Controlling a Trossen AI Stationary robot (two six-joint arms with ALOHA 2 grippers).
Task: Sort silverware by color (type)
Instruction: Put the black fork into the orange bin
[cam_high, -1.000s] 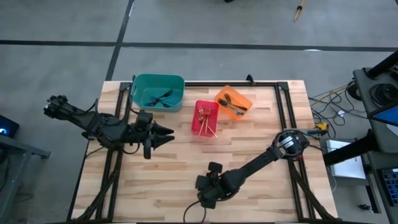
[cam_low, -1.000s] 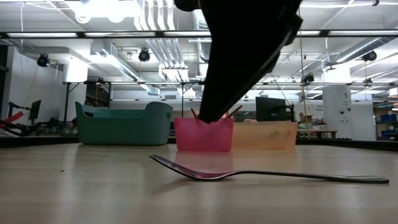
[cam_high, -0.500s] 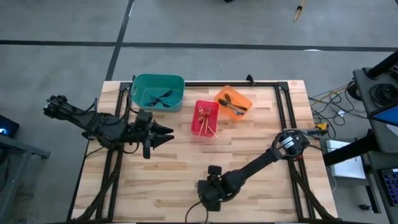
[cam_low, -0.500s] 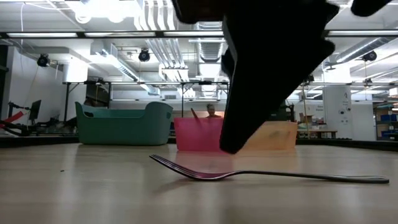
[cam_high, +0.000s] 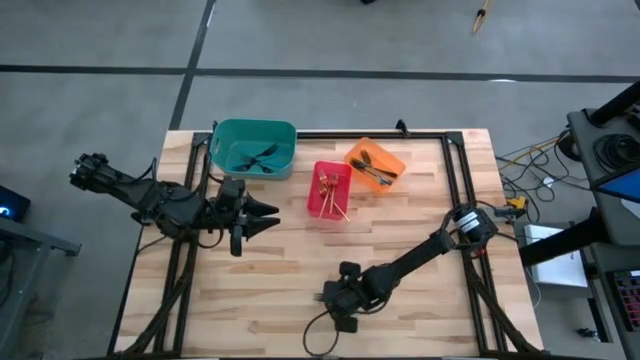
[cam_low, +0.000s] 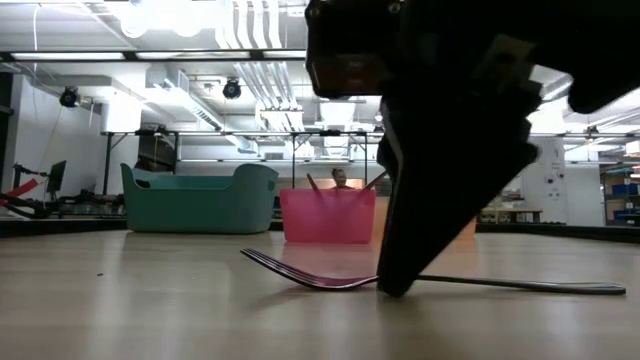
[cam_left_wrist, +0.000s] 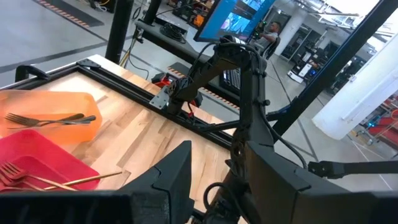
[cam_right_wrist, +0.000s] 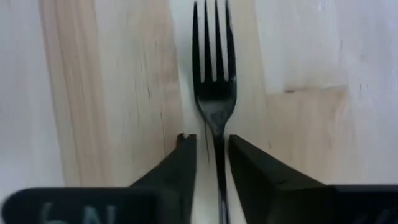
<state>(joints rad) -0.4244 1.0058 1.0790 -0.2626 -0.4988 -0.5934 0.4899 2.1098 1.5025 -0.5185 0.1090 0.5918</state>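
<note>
One metal fork lies flat on the wooden table near its front edge. It also shows in the right wrist view, tines pointing away from the fingers. My right gripper is open and low over the table. One finger stands on each side of the fork's neck, with a gap on both sides. My left gripper is open and empty, held above the table's left middle. Other forks lie in the bins.
At the far side stand a teal bin with dark forks, a red bin with gold forks and an orange bin with silver forks. A black frame rail runs along the table's far and side edges.
My right gripper has come down from above the fork to table height and has shifted slightly toward the table's right edge. Its fingers now straddle the fork. The fork has not moved.
</note>
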